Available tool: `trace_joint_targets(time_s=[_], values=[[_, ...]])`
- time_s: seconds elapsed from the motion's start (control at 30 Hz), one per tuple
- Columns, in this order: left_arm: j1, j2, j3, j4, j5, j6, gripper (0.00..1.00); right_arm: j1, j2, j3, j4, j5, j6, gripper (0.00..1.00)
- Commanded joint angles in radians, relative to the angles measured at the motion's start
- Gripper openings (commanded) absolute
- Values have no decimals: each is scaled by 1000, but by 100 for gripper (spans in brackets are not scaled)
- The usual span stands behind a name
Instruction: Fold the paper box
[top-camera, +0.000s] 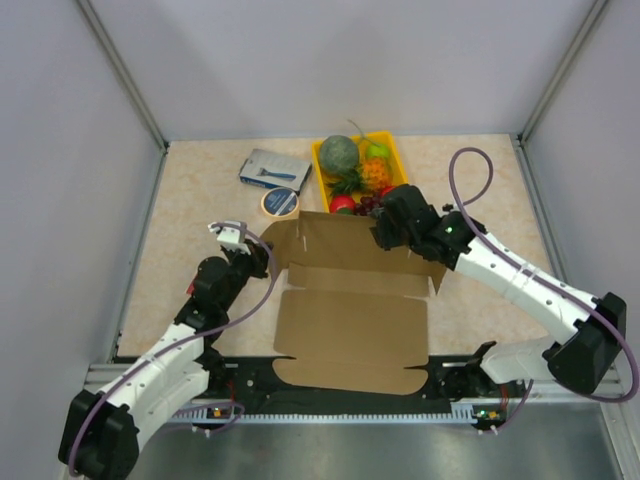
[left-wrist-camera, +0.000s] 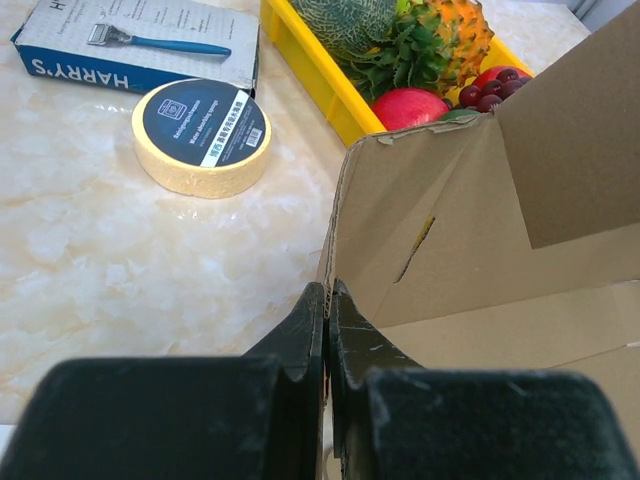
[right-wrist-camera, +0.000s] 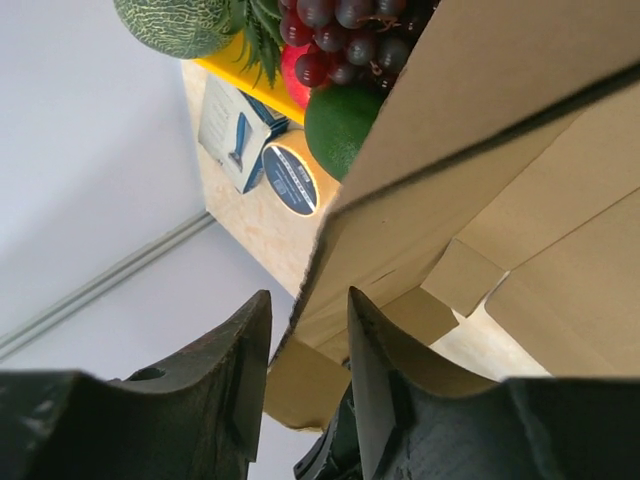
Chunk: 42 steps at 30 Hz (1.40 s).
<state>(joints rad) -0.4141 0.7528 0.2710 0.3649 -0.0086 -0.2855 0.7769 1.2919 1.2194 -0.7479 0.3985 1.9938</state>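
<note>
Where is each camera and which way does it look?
Top: above and behind the arms, looking down on table and paper box; both arms show.
Left wrist: on the left arm, facing the tape roll and fruit tray; left gripper shows, pinching the box edge.
Right wrist: on the right arm, looking along the box wall; right gripper shows, astride it.
Both wrists see the tape roll.

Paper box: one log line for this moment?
paper box: back panel raised, front flat | left gripper: shut on its left edge | right gripper: open, straddling back panel edge
</note>
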Motion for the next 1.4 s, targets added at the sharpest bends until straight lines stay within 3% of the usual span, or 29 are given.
trace_joint_targets(time_s=[0.0, 0.03, 0.1, 0.17, 0.2, 0.33, 0.43, 0.63, 0.8, 0.93, 1.1, 1.17, 1.23, 1.37], values=[[-2, 8, 8, 94, -16, -11, 0, 4, 20, 51, 7, 40, 17, 34], [-2, 8, 8, 92, -16, -12, 0, 7, 21, 51, 7, 45, 20, 33], [-3, 5, 16, 79, -5, -12, 0, 9, 20, 51, 7, 57, 19, 21], [-2, 2, 26, 54, 2, -23, 0, 19, 20, 51, 7, 72, -10, 3], [-2, -6, 43, 10, 33, -52, 6, 22, 17, 49, 7, 85, -19, 0], [-2, -38, 94, -176, 58, -148, 28, 28, -25, -44, 91, 95, -116, 0], [-2, -63, 82, -198, 113, -173, 33, 42, -93, -189, 281, 117, -183, 0], [-2, -101, 65, -201, 309, -196, 38, 42, -192, -363, 386, 123, -208, 0], [0, -190, 114, -326, 354, -244, 55, 41, -253, -420, 397, 137, -230, 0], [1, -266, 194, -495, 274, -280, 53, 36, -255, -454, 421, 122, -234, 0], [26, -281, 299, -674, -59, -314, 59, 27, -258, -454, 438, 105, -253, 0], [63, -141, 391, -728, -103, -340, 43, 25, -258, -451, 440, 99, -256, 0], [155, 6, 437, -683, 36, -330, 32, 25, -256, -451, 450, 94, -254, 0], [290, 192, 445, -503, 296, -314, 26, 19, -249, -448, 461, 72, -254, 0]])
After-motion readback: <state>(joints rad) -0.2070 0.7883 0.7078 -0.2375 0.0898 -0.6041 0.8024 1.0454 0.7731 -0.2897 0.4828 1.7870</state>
